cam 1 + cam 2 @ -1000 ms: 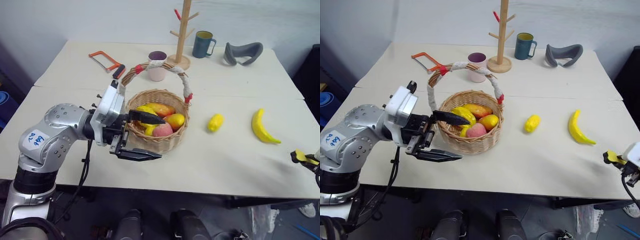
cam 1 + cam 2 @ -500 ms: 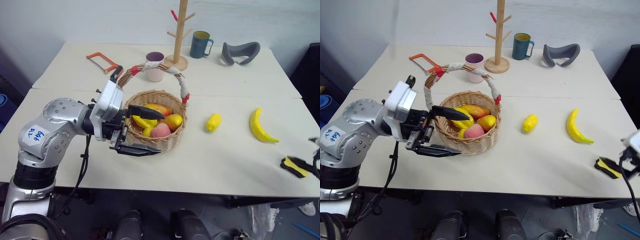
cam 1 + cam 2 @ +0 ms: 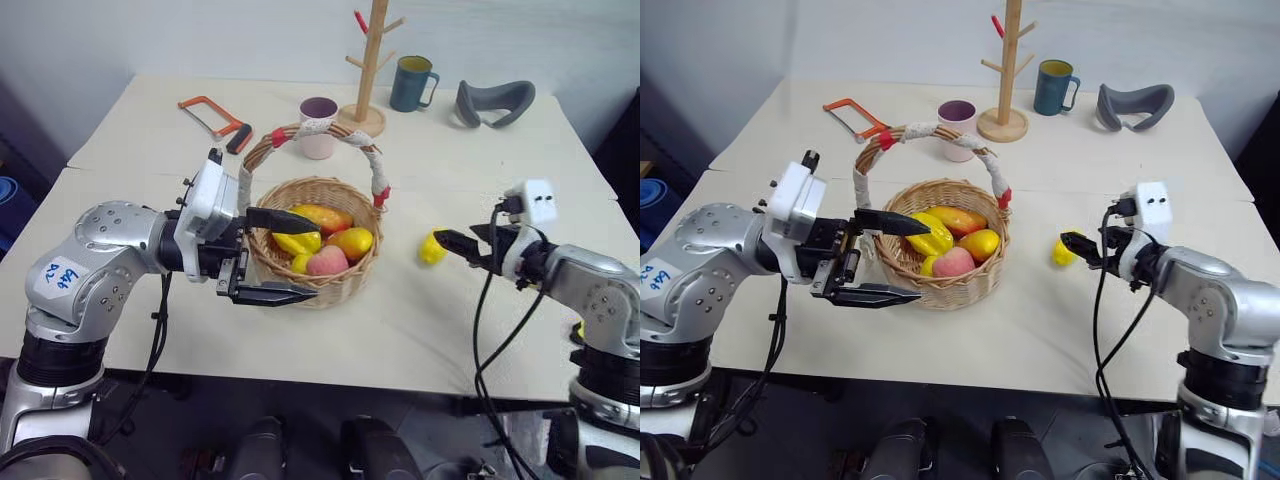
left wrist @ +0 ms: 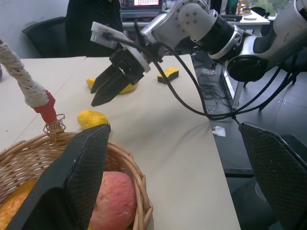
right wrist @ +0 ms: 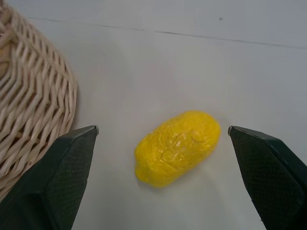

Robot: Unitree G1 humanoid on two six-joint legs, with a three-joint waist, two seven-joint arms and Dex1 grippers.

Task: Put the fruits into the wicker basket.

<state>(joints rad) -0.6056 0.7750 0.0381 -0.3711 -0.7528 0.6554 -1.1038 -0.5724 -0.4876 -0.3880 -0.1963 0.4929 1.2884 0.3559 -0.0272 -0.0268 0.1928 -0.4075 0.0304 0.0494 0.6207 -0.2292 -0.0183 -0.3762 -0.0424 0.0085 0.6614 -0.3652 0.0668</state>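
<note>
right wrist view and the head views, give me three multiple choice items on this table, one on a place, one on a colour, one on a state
1. Where does the lumpy yellow fruit lie?
A. inside the wicker basket
B. on the table beside the wicker basket
C. on the mug tree

2. What colour is the mug at the far edge of the table?
A. red
B. white
C. dark teal

3. How does the right gripper stand?
A. open, with the lumpy yellow fruit lying between its fingers, not gripped
B. shut on the banana
C. shut on the basket handle

Answers:
1 B: it rests on bare tabletop, apart from the wall of the wicker basket.
2 C: it stands teal next to the wooden mug tree.
3 A: the right wrist view shows both fingers wide apart on either side of the fruit.
</note>
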